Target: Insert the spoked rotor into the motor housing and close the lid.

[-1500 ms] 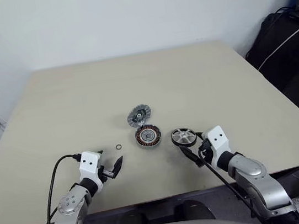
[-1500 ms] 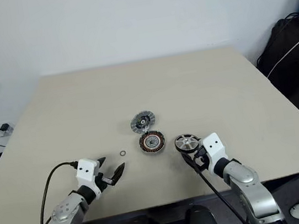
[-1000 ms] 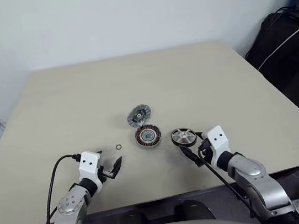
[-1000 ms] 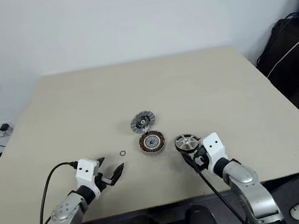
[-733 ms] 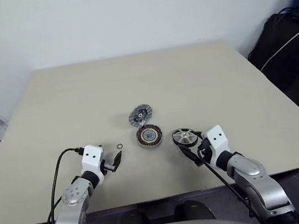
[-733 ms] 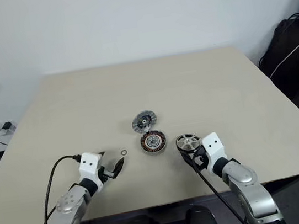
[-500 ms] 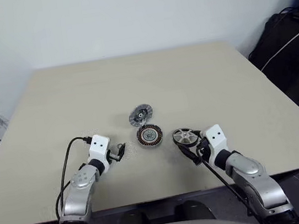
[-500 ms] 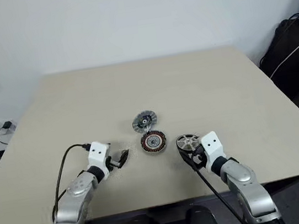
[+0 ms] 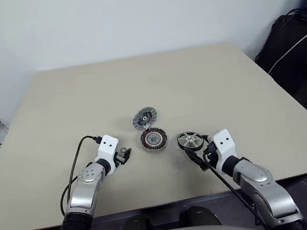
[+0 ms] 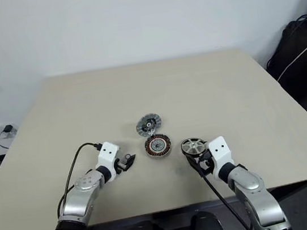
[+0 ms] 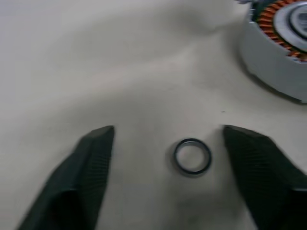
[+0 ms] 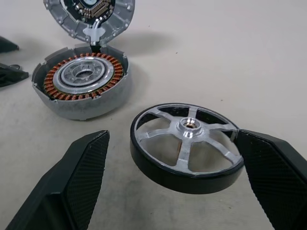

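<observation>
On the table [image 9: 205,79], the left gripper [image 11: 169,143] brackets a small ring [image 11: 192,156] with spread fingers, none touching it, while the right gripper [image 12: 170,143] stands wide around the rotor [image 12: 187,139], which lies flat just beside the housing [image 12: 82,85]; the lid [image 12: 89,14] leans at the housing's far side. A closing left pinch could flick the thin ring away. The head view shows both arms; the wrist views reveal the finger gaps.

Head cameras look down over the table [image 9: 205,79]; wrist cameras sit close, sharing the motor housing [image 12: 81,86].
</observation>
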### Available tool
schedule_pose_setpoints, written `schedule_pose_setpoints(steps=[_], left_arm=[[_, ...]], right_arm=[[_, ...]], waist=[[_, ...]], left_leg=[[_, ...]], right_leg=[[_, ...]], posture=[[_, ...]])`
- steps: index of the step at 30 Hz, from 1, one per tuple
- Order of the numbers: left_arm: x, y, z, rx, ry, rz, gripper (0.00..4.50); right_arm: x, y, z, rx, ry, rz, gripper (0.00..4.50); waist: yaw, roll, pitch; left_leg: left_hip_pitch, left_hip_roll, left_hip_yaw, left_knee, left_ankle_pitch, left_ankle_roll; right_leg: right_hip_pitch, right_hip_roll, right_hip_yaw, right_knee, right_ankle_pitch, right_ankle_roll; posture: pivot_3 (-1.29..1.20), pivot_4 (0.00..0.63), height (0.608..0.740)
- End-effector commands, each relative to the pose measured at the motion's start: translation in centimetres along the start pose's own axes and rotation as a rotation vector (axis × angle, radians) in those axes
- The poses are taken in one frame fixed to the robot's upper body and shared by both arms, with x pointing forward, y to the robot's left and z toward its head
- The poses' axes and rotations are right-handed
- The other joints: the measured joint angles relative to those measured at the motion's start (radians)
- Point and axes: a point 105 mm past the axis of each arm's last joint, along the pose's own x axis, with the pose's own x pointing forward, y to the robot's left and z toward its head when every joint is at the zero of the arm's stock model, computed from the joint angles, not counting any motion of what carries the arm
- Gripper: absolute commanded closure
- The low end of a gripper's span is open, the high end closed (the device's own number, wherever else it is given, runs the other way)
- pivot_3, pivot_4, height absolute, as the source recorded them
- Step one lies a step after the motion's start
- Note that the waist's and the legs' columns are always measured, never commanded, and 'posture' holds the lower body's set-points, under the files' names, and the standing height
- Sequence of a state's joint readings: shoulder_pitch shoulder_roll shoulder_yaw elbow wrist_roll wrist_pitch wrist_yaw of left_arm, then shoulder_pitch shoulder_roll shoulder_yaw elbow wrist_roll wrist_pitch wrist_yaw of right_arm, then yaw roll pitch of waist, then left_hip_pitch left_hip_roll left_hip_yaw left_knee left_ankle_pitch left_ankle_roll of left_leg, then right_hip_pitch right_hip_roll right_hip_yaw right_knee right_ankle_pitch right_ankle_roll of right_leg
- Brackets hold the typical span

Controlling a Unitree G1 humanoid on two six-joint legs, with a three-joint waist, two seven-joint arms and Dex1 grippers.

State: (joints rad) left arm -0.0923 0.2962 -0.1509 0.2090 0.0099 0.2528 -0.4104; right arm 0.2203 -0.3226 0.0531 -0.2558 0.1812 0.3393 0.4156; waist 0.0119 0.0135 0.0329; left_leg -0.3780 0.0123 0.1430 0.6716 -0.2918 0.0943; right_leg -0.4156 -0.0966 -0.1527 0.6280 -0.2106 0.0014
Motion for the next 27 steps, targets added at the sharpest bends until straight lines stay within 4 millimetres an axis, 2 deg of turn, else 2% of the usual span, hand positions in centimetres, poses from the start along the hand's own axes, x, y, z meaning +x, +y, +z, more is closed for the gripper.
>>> schedule_pose_setpoints(steps=[1, 6, 7, 10, 13, 20, 24, 27], left_arm=[[-0.5, 1.0, -0.5, 0.038, 0.041, 0.034, 1.96], [-0.9, 1.0, -0.9, 0.027, 0.051, 0.036, 3.64], [-1.0, 1.0, -1.0, 0.024, 0.054, 0.037, 3.84], [-1.3, 0.9, -1.0, 0.012, 0.053, 0.032, 3.83], [-1.6, 0.2, 0.0, -0.01, 0.015, -0.004, 3.83], [-2.3, -5.2, 5.6, -0.046, -0.182, -0.301, 3.83], [-1.6, -6.2, 7.6, -0.013, -0.228, -0.341, 3.83], [-0.5, -6.5, 8.3, 0.01, -0.229, -0.336, 3.83]], right_arm=[[-0.2, -0.2, 1.6, -0.016, -0.054, -0.012, 0.0], [-0.1, -0.2, 1.6, -0.017, -0.055, -0.012, 0.0], [-0.1, -0.1, 1.6, -0.017, -0.055, -0.012, 0.0], [-0.1, -0.1, 1.6, -0.016, -0.055, -0.012, 0.0], [0.0, -0.1, 1.6, -0.014, -0.055, -0.011, 0.0], [0.2, 0.0, 1.6, -0.014, -0.054, -0.002, 0.0], [0.4, 0.1, 1.8, -0.016, -0.057, 0.002, 0.0], [0.5, 0.1, 1.8, -0.015, -0.06, 0.002, 0.0]], waist=[[-0.002, -0.001, 0.0], [-0.011, 0.0, -0.001], [-0.012, 0.0, -0.001], [-0.019, 0.0, -0.001], [-0.022, 0.0, -0.001], [-0.013, -0.001, 0.001], [-0.01, -0.001, 0.001], [-0.008, -0.001, 0.001]], left_leg=[[0.0, 0.0, 0.0, 0.0, 0.0, 0.0], [0.0, 0.001, 0.0, 0.0, 0.0, 0.001], [0.0, 0.001, -0.001, 0.0, 0.0, 0.0], [0.0, 0.001, -0.001, 0.0, 0.001, -0.002], [0.0, 0.001, 0.0, 0.0, 0.001, -0.001], [-0.001, 0.0, 0.0, 0.0, 0.0, 0.0], [-0.001, 0.0, 0.0, 0.001, 0.0, -0.001], [-0.001, 0.0, 0.0, 0.001, 0.0, -0.001]], right_leg=[[0.0, 0.0, 0.0, 0.0, 0.0, 0.0], [0.0, 0.0, 0.0, 0.001, 0.0, 0.0], [0.0, 0.0, 0.0, 0.001, 0.0, 0.0], [0.0, 0.0, 0.0, 0.001, 0.0, -0.001], [0.0, 0.0, 0.0, 0.001, 0.0, -0.001], [-0.001, -0.001, 0.0, 0.0, 0.0, -0.001], [0.0, -0.001, 0.001, 0.0, 0.0, 0.0], [0.0, 0.0, 0.001, 0.0, 0.0, 0.0]], posture=[[0.0, 0.0, 0.74], [0.0, 0.0, 0.74], [0.0, 0.0, 0.74], [0.0, 0.0, 0.74], [0.0, 0.0, 0.74], [0.0, 0.0, 0.74], [0.0, 0.0, 0.74], [0.0, 0.0, 0.74]])
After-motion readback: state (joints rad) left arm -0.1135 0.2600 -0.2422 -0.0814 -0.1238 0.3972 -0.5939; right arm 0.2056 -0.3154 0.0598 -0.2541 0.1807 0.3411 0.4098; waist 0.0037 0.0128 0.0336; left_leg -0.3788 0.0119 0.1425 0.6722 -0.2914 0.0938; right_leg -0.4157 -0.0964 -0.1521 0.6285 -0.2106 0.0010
